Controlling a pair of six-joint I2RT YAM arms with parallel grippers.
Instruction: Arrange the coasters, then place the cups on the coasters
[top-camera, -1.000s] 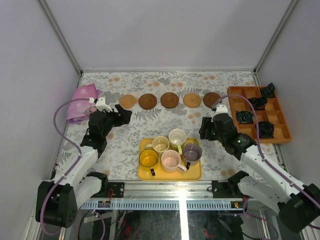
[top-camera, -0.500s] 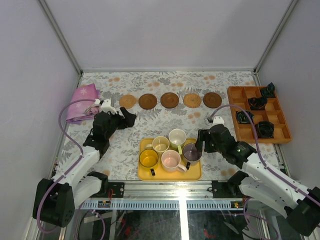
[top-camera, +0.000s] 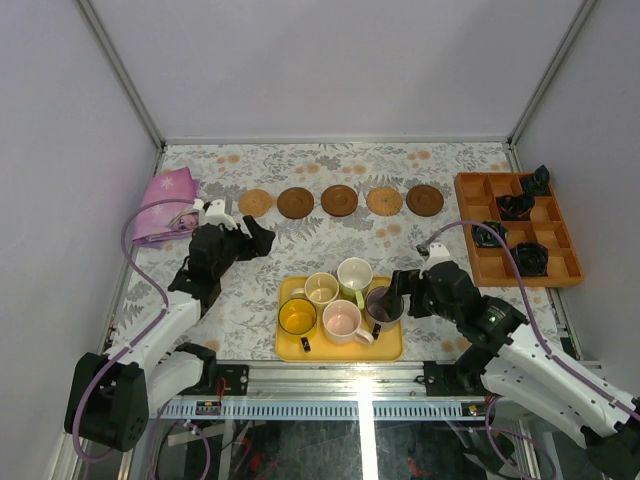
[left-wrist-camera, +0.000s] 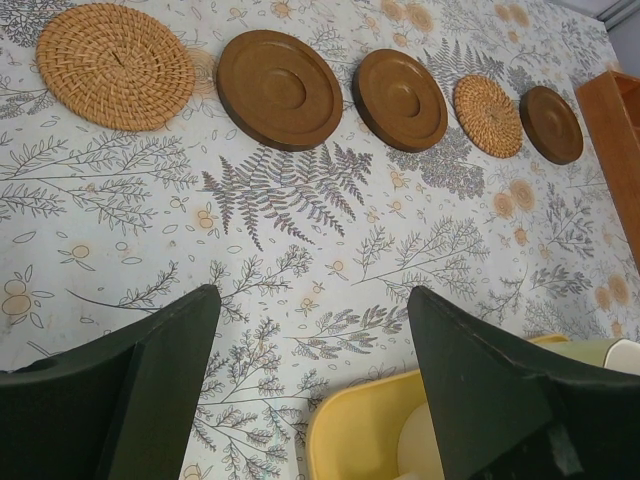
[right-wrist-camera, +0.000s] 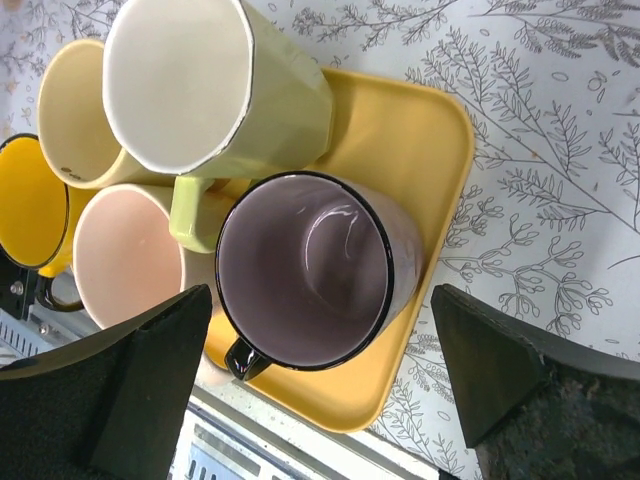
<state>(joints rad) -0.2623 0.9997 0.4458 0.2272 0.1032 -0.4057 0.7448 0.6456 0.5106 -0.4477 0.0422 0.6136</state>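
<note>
Five coasters lie in a row across the far table: a tan woven coaster (left-wrist-camera: 115, 66), two dark brown ones (left-wrist-camera: 279, 75) (left-wrist-camera: 399, 86), another tan one (left-wrist-camera: 487, 116) and a dark brown one (left-wrist-camera: 551, 124). All the cups stand on the yellow tray (top-camera: 390, 345): purple-grey cup (right-wrist-camera: 305, 270), pale green cup (right-wrist-camera: 190, 85), cream cup (right-wrist-camera: 75, 115), pink cup (right-wrist-camera: 125, 255) and yellow cup (right-wrist-camera: 25, 200). My right gripper (right-wrist-camera: 320, 300) is open, its fingers either side of the purple-grey cup from above. My left gripper (left-wrist-camera: 315, 295) is open and holds nothing, over the table between the row and the tray's far left corner.
An orange compartment box (top-camera: 520, 228) with small black objects stands at the right edge. A pink cloth (top-camera: 165, 205) lies at the far left. Enclosure walls close in on both sides and the back.
My right arm has moved a little nearer and lower, to the purple-grey cup, and its jaws have opened wider. The left gripper has shifted slightly right.
</note>
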